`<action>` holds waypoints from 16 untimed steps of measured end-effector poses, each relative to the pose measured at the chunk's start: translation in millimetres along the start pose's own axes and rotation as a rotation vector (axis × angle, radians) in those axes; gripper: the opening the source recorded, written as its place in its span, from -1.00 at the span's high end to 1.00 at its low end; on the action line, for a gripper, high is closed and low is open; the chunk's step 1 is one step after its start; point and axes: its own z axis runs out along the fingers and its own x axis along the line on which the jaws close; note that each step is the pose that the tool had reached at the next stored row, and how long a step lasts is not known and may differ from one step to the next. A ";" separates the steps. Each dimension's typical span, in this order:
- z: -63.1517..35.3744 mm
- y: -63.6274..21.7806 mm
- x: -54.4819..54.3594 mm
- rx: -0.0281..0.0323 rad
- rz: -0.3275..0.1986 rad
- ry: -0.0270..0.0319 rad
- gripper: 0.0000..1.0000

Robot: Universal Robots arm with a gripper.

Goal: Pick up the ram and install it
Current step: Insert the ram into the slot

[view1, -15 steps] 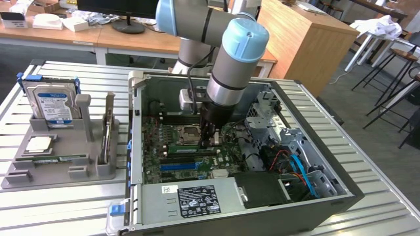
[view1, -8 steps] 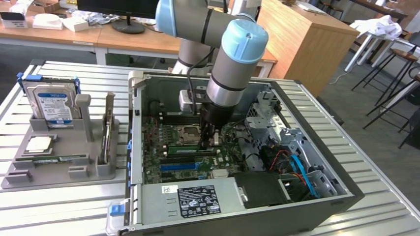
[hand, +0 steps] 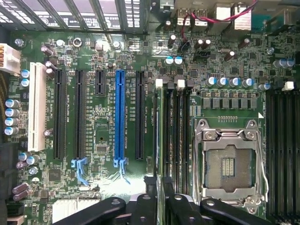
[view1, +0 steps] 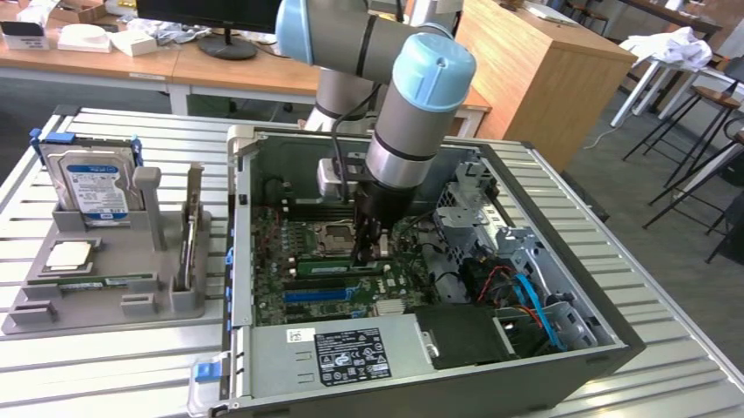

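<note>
The ram [hand: 159,136] stands on edge in the motherboard [hand: 104,131], between the blue expansion slot [hand: 119,117] and the empty processor socket [hand: 228,166] – pickup done, seating seemingly near complete – with the gripper [hand: 160,199] astride its end, grip or release I cannot tell.

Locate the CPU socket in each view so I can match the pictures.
Exterior view: CPU socket on the motherboard, just to the exterior view's left of the hand.
Wrist view: CPU socket, across the memory slots from the blue expansion slot.
Shared landmark: the blue expansion slot.
</note>
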 end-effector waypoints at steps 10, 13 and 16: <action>-38.1 1.5 -2.0 0.0000 0.000 -0.0001 0.62; -51.0 2.0 -2.7 0.0001 0.000 -0.0002 0.62; -62.5 2.5 -3.3 0.0000 0.000 0.0000 0.62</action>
